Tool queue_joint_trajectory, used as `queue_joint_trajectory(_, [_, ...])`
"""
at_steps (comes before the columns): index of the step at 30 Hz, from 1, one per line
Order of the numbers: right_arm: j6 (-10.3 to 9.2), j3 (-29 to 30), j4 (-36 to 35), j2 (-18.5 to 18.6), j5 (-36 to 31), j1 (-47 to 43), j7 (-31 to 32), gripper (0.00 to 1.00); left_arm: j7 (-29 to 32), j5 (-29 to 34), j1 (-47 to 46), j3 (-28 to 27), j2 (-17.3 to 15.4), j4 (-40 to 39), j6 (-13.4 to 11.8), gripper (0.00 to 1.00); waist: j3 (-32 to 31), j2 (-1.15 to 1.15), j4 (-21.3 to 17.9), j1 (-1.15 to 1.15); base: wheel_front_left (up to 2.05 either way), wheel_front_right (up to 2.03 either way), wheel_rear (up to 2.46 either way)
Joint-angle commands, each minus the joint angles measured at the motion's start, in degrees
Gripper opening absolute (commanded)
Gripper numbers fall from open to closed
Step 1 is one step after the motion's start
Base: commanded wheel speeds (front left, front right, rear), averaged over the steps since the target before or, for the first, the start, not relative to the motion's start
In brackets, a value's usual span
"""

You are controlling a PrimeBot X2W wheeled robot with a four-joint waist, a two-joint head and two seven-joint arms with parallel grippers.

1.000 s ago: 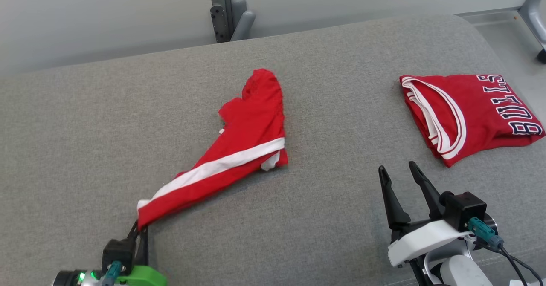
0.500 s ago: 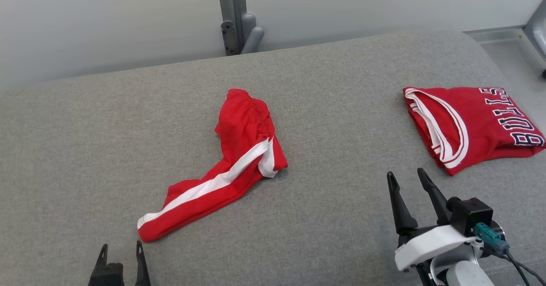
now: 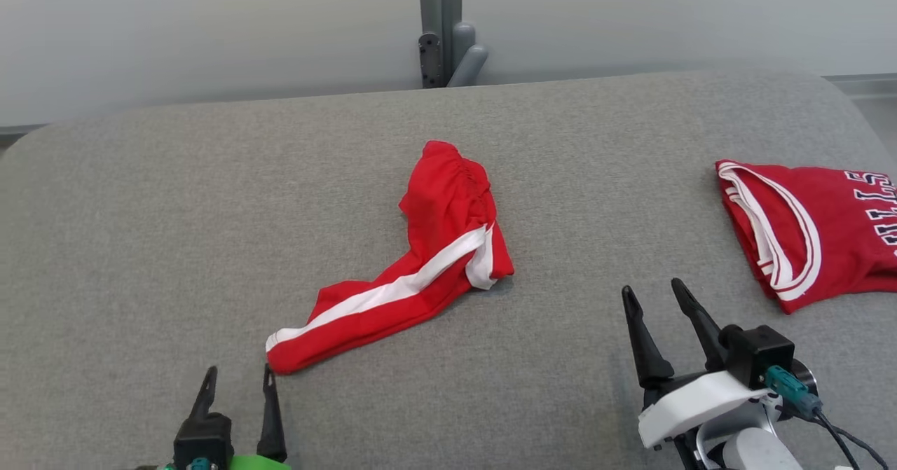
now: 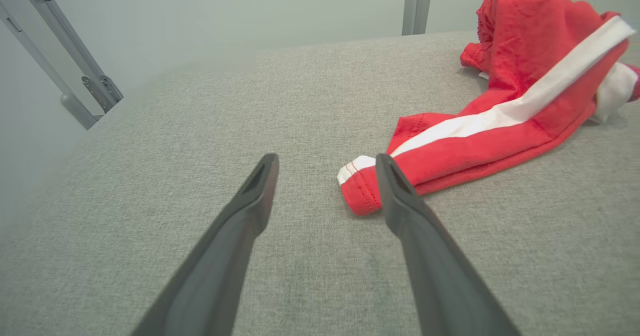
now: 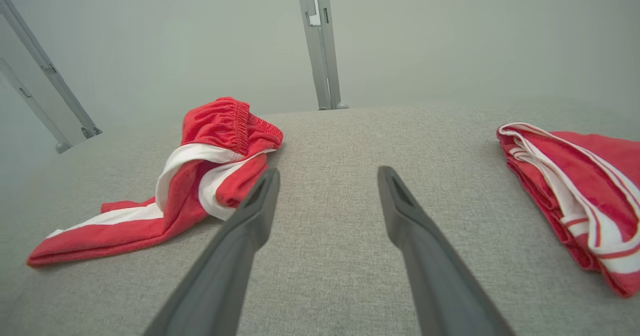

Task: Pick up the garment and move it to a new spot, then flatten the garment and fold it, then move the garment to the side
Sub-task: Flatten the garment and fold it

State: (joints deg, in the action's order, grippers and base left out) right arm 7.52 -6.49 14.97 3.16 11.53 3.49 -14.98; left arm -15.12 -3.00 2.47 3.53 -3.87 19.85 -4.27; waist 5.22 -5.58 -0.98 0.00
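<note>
The garment (image 3: 427, 260) is a pair of red shorts with a white side stripe, lying crumpled in the middle of the grey cushioned surface (image 3: 140, 246). One leg stretches toward the lower left, its hem close to my left gripper (image 3: 238, 380). That gripper is open and empty, and in the left wrist view the garment's (image 4: 500, 105) hem lies just beside the right finger of my left gripper (image 4: 325, 163). My right gripper (image 3: 652, 295) stands open at the lower right, apart from the cloth. In the right wrist view my right gripper (image 5: 327, 173) has the garment (image 5: 200, 176) to its left.
A folded red jersey (image 3: 813, 225) with white trim and lettering lies at the right edge, also seen as the jersey (image 5: 575, 196) in the right wrist view. A grey metal post (image 3: 438, 29) stands behind the surface against the pale wall.
My left gripper has opened and let go of the shorts' leg, which dropped flat onto the surface. The head camera has shifted, so the scene sits further right.
</note>
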Motion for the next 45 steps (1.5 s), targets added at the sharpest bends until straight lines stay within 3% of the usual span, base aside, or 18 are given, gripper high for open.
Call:
queue_joint_trajectory(1, [-0.07,-0.3,0.3,0.5,-0.18,1.06,-0.08,1.0,0.0,0.23,-0.53,0.52,0.36,-0.53,0.61,1.0,1.4,0.0,2.41,0.0,0.0,0.0,0.0])
queue_joint_trajectory(9, [-0.07,-3.47,5.07,3.13,2.93,11.16,-0.08,1.0,0.0,0.14,-3.91,5.29,0.83,-1.33,2.76,1.0,7.54,0.0,10.06,0.0,0.0,0.0,0.0])
queue_joint_trajectory(14, [-0.07,-7.06,13.48,5.92,7.5,20.49,-0.08,1.0,0.01,-1.67,-6.14,8.51,0.91,-1.88,2.41,1.0,11.43,0.0,15.61,0.0,0.0,0.0,0.0])
queue_joint_trajectory(23, [-0.07,-14.14,24.49,9.09,14.63,29.79,-0.08,1.0,0.0,-3.67,-7.63,10.74,0.93,-2.14,1.14,1.0,14.44,0.0,19.12,0.0,0.0,0.0,0.0])
queue_joint_trajectory(30, [-0.07,-19.23,27.06,10.63,19.58,32.64,-0.08,1.0,0.0,-4.62,-8.33,11.72,0.92,-2.18,0.51,1.0,15.19,0.0,19.39,0.0,0.0,0.0,0.0])
queue_joint_trajectory(32, [-0.07,-20.53,27.59,11.08,21.02,33.13,-0.08,0.87,0.0,-4.82,-8.64,11.91,0.93,-2.11,0.46,1.0,15.19,0.0,19.31,0.0,0.0,0.0,0.0])
queue_joint_trajectory(33, [-0.07,-21.4,27.7,11.29,21.67,33.35,-0.08,0.75,0.0,-4.89,-8.76,11.98,0.93,-2.02,0.47,1.0,15.18,0.0,19.28,0.0,0.0,0.0,0.0])
queue_joint_trajectory(34, [-0.07,-22.08,27.74,11.41,22.28,33.41,-0.08,0.51,0.0,-4.94,-8.86,12.01,0.93,-1.94,0.51,1.0,15.16,0.0,19.25,0.0,0.0,0.0,0.0])
queue_joint_trajectory(35, [-0.07,-22.81,27.74,11.5,22.75,33.57,-0.08,0.42,0.0,-4.99,-8.92,12.05,0.92,-1.88,0.55,1.0,15.13,0.0,19.23,0.0,0.0,0.0,0.0])
queue_joint_trajectory(37, [-0.07,-23.82,27.29,11.92,23.45,34.16,-0.08,0.34,0.0,-5.0,-8.91,12.11,0.92,-1.81,0.62,1.0,15.06,0.0,19.19,0.0,0.0,0.0,0.0])
queue_joint_trajectory(39, [-0.07,-24.5,26.71,12.44,23.73,34.36,-0.08,0.38,0.0,-4.98,-8.89,12.12,0.92,-1.76,0.65,1.0,14.95,0.0,19.15,0.0,0.0,0.0,0.0])
queue_joint_trajectory(40, [-0.07,-24.7,26.44,12.63,23.75,34.3,-0.08,0.46,0.0,-5.01,-8.87,12.11,0.92,-1.74,0.71,1.0,14.89,0.0,19.13,0.0,0.0,0.0,0.0])
queue_joint_trajectory(42, [-0.07,-24.98,26.1,12.99,23.58,33.98,-0.08,0.49,0.01,-5.1,-8.55,12.11,0.92,-1.66,0.79,1.0,14.67,0.0,19.1,0.0,0.0,0.0,0.0])
queue_joint_trajectory(45, [-0.07,-25.64,25.64,13.17,23.13,33.45,-0.08,0.84,0.01,-5.13,-7.89,11.93,0.92,-1.42,0.94,1.0,14.39,0.0,19.05,0.0,0.0,0.0,0.0])
